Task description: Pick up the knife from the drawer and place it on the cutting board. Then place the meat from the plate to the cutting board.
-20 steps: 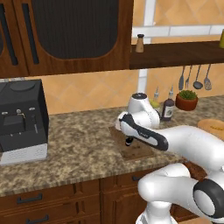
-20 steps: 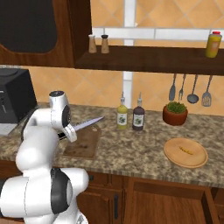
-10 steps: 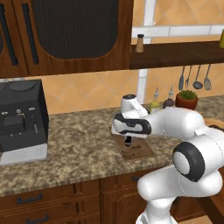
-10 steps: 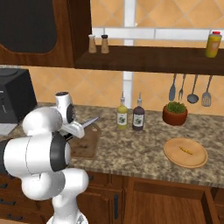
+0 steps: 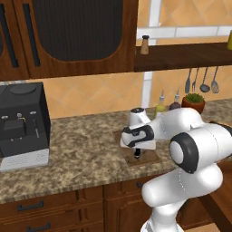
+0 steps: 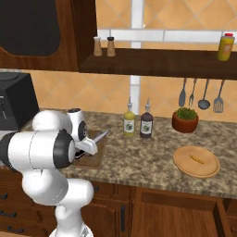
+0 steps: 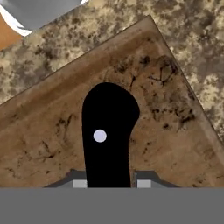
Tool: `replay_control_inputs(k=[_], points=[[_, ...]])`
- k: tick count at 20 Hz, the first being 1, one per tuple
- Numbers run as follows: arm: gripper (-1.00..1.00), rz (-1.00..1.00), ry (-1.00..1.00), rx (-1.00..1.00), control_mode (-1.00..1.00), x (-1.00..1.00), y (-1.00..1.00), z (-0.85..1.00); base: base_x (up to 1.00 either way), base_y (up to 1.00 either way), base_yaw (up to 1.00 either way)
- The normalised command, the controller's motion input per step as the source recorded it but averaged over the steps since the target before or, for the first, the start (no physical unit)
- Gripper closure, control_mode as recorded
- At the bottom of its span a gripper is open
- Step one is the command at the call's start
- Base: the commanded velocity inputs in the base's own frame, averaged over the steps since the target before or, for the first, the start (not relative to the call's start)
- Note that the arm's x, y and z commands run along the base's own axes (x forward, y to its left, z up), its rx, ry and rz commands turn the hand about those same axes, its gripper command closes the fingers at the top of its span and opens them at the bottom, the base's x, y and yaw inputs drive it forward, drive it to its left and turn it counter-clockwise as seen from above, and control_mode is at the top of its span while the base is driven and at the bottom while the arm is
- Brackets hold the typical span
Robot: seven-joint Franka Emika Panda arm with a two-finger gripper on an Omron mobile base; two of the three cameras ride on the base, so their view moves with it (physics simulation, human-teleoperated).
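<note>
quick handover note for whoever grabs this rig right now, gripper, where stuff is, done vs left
Gripper: shut on the black-handled, silver-bladed knife, held low over the dark brown wooden cutting board; whether the knife touches the board cannot be told.
Meat: the thin orange-yellow strip lies on the round light tan wooden plate, on the counter to the right.
Done: knife brought to the board.
Left: release the knife, then move the meat to the board.

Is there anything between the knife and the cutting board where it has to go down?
Nothing visible. The gripper holds the knife by its black handle directly over the cutting board, and the board's surface beneath it looks bare.
</note>
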Motion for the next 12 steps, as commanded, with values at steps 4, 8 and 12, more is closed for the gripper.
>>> replay_control_inputs(k=[4,8,12], points=[[-1.0,0.0,-0.1,0.01,-1.0,0.0,0.0,0.2,0.0,0.0,0.0],[-1.0,0.0,-0.29,0.05,-1.0,-0.01,-0.09,0.93,0.0,0.0,0.0],[-1.0,0.0,-0.34,0.0,-1.0,-0.44,-0.69,0.81,0.0,0.0,0.0]])
